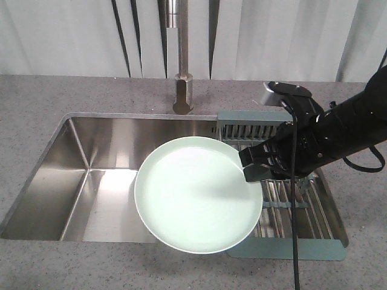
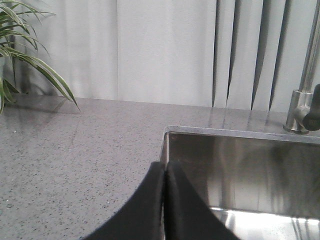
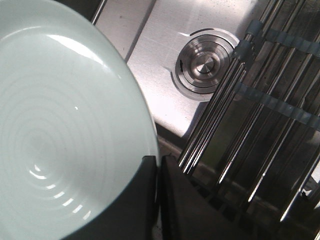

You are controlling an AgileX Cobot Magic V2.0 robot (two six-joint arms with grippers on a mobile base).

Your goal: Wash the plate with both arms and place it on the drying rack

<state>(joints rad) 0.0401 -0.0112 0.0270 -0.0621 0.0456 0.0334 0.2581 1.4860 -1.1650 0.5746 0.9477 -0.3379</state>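
Note:
The pale mint-green plate (image 1: 196, 202) hangs tilted over the right part of the steel sink (image 1: 103, 181), its right rim clamped by my right gripper (image 1: 253, 168). Close up, the plate (image 3: 60, 135) fills the left of the right wrist view, and the right gripper (image 3: 158, 162) is shut on its rim. Beneath and behind that gripper lies the drying rack (image 1: 302, 208), whose metal bars (image 3: 260, 125) show at the right. My left gripper (image 2: 165, 167) is shut with nothing in it, hovering at the sink's left rim (image 2: 167, 134). The left arm is outside the front view.
A steel faucet (image 1: 181, 57) rises behind the sink, and its base (image 2: 300, 112) shows at the far right of the left wrist view. The sink drain (image 3: 202, 65) lies beside the rack. A potted plant's leaves (image 2: 25, 55) hang over the grey speckled counter (image 2: 75, 150) at far left.

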